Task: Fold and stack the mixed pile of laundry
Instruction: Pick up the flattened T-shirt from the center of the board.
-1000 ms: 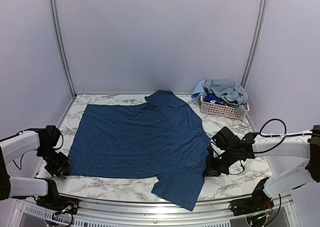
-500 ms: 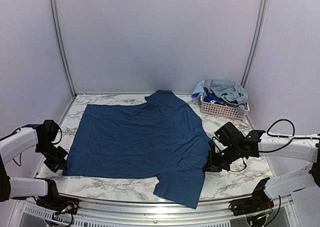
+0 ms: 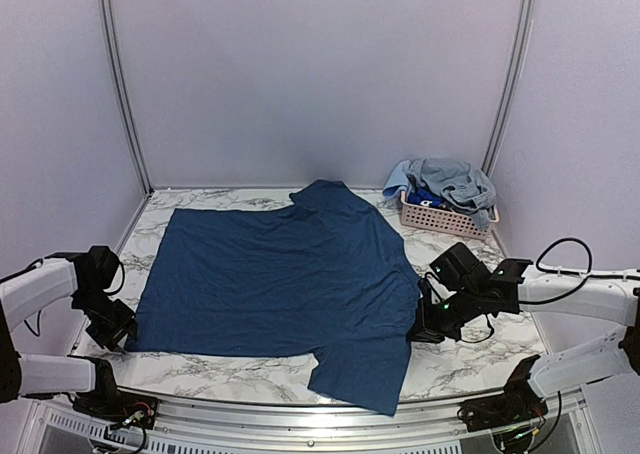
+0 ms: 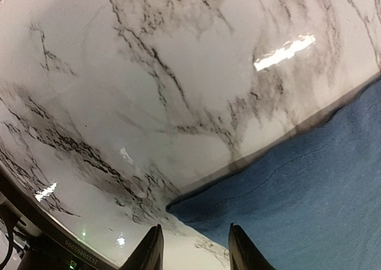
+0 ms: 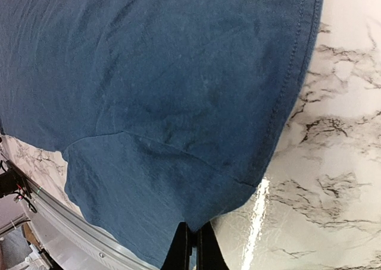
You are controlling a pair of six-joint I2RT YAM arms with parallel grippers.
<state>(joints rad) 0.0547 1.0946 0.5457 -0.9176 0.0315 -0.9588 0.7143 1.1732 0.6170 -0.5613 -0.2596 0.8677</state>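
1. Stage, as judged: squaring the navy shirt [image 3: 280, 274] for its first fold. Spread flat on the surface [image 3: 230, 366], one edge just beside the pink basket [image 3: 440, 220], other garments [image 3: 450, 182] heaped in that basket.
2. Left end effector [image 4: 193, 249]: jaws partly apart, gripping nothing, poised at the shirt corner farthest from the basket, cloth tip lying just ahead of the gap.
3. Right end effector [image 5: 190, 246]: pinched fully closed on the shirt's edge, on the side nearer the basket.
4. To do it well: slide the left lower finger under that corner before closing, and take only as much cloth as needed for a firm pinch.
5. Then tension evenly from both ends, keeping low over the surface, without tugging so hard as to bunch the cloth or pull it away from the basket.
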